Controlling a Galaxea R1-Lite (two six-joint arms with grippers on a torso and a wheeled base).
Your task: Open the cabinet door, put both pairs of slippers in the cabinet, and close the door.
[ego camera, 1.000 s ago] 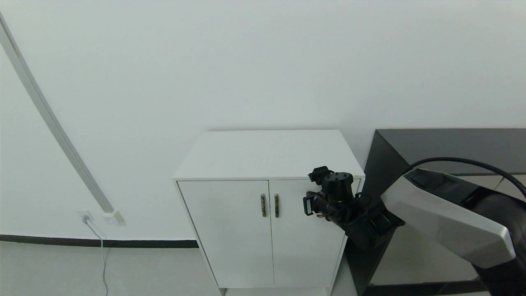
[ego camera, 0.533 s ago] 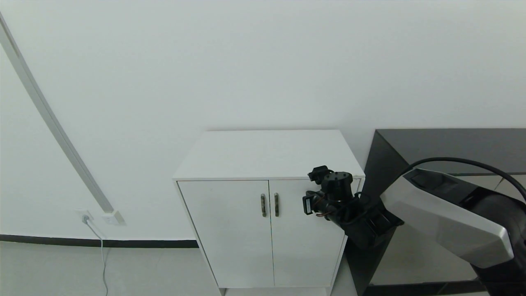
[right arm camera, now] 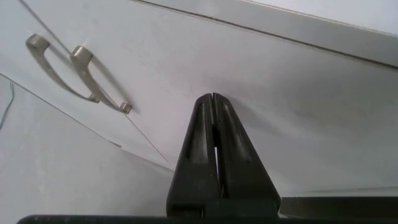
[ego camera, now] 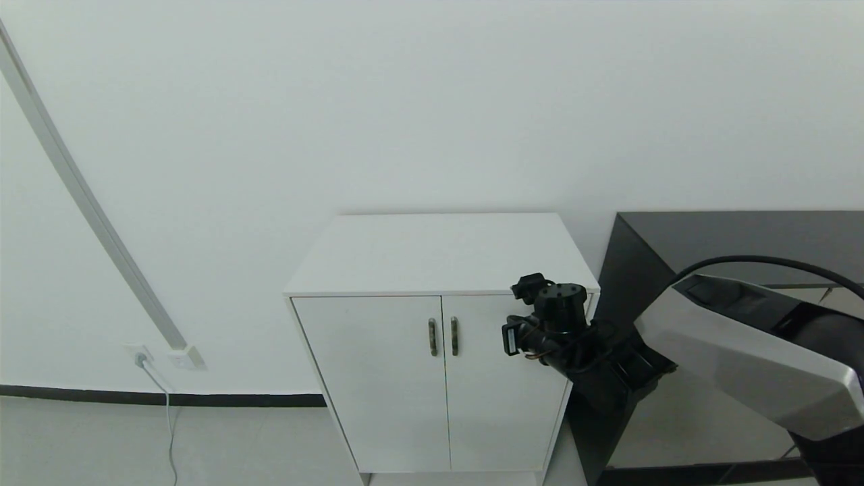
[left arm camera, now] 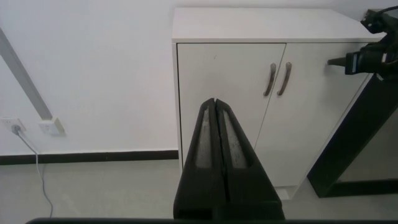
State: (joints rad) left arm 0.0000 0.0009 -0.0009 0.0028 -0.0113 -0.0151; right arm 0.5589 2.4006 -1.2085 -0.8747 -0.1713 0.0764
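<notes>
Cabinet (ego camera: 432, 253) foot cut off below — right door (ego camera: 486, 405) partly behind right arm (ego camera: 736, 358).

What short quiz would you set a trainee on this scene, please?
1. True or false: the cabinet has both doors shut.
2. Multiple choice: the right gripper is A) shut and holding nothing, B) shut on a handle, C) wide open.
3. Fill in: the right gripper points at the cabinet's ___ door.
Key: 1 true; 2 A; 3 right.
</notes>
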